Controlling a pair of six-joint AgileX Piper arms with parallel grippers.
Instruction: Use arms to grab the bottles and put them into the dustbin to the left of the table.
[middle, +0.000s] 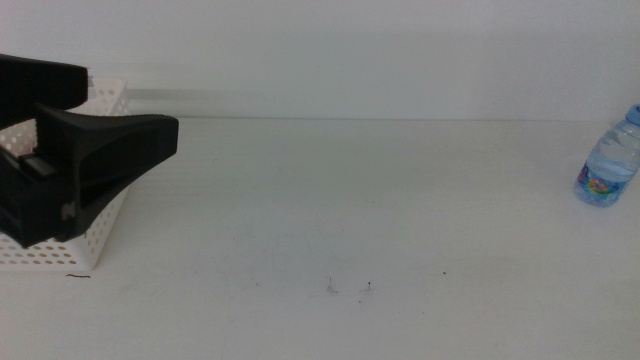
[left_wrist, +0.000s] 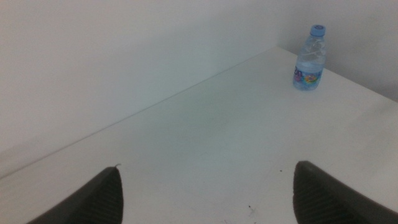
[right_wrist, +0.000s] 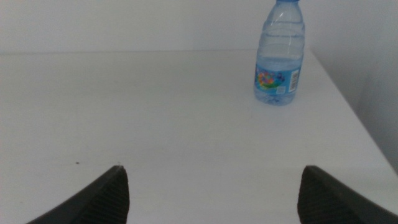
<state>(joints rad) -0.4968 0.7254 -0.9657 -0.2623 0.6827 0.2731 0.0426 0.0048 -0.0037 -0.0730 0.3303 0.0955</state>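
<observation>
My left gripper (middle: 150, 135) hangs over the dustbin (middle: 105, 100) at nine o'clock, jaws wide and empty; my right gripper (right_wrist: 211, 193), also spread with nothing between its jaws, faces the water bottle (middle: 608, 160) at three o'clock. Risk: the bottle stands near the table (middle: 350, 200) edge, so a glancing jaw may topple it against the wall. The middle lies open.

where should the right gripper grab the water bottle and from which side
Probably the water bottle body at or just above its label, approached level from the front. It stands upright near the table far right edge, with nothing around it. The right gripper faces it, jaws open; the left gripper is over the dustbin.
</observation>
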